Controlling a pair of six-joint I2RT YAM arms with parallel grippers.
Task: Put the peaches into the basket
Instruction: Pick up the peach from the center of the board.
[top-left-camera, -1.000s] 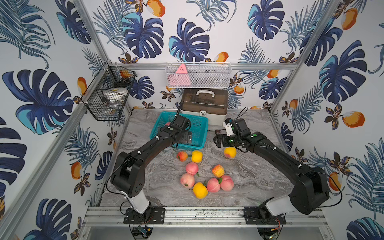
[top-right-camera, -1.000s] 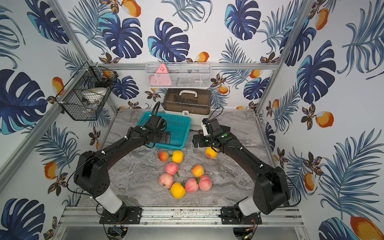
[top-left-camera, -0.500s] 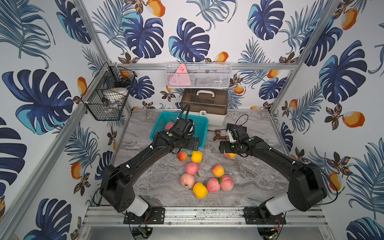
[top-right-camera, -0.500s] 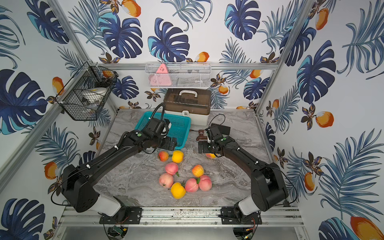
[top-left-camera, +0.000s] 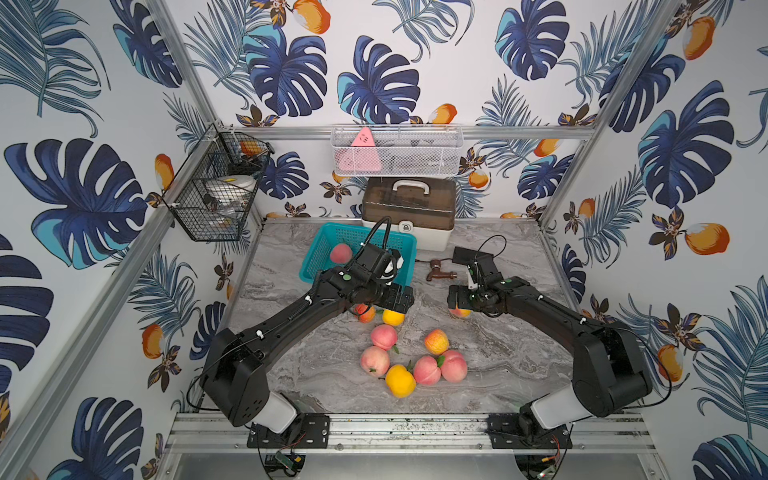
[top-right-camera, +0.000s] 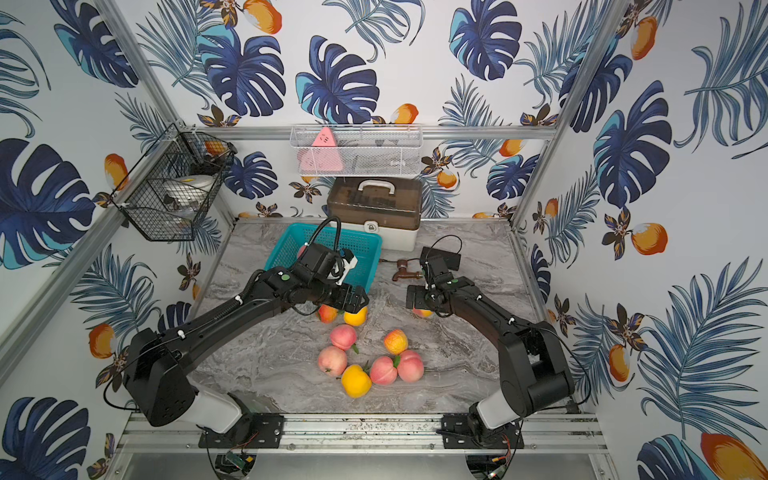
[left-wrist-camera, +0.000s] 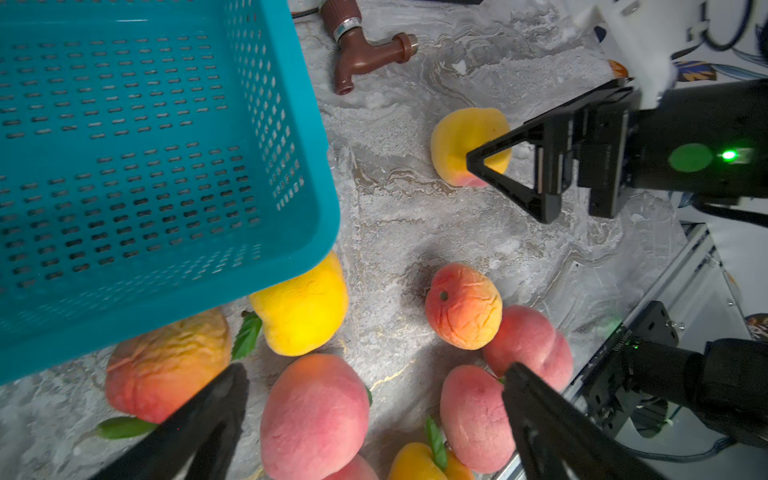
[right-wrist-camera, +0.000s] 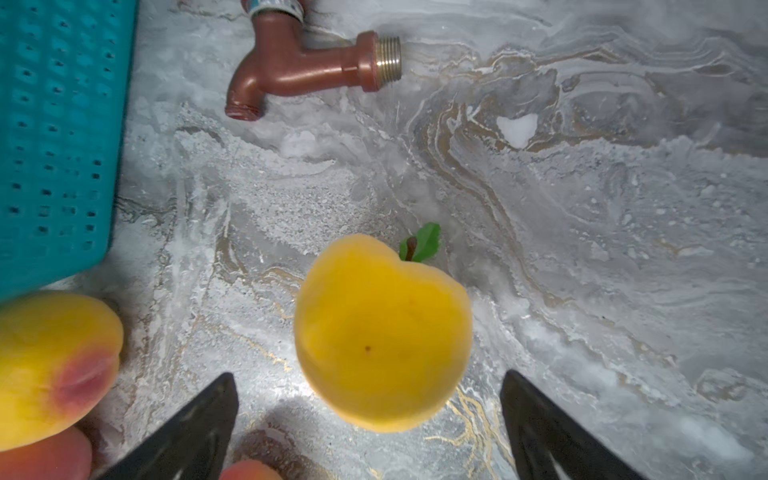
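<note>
On the marbled tabletop (top-left-camera: 498, 365), right of the teal basket (top-left-camera: 313, 253), a yellow peach (right-wrist-camera: 382, 332) lies just ahead of the right jaws, wide, empty, centred on their gap; the left jaws, also wide and empty, hang farther off.

Teal perforated basket (top-left-camera: 319, 257); peaches (top-left-camera: 384, 336) pink, yellow and orange-red blushed, some green-leaved; grey marbled surface (top-left-camera: 498, 357) with gold veins; reddish-brown tap (right-wrist-camera: 299, 70); white walls (top-left-camera: 374, 83) patterned with blue leaves
</note>
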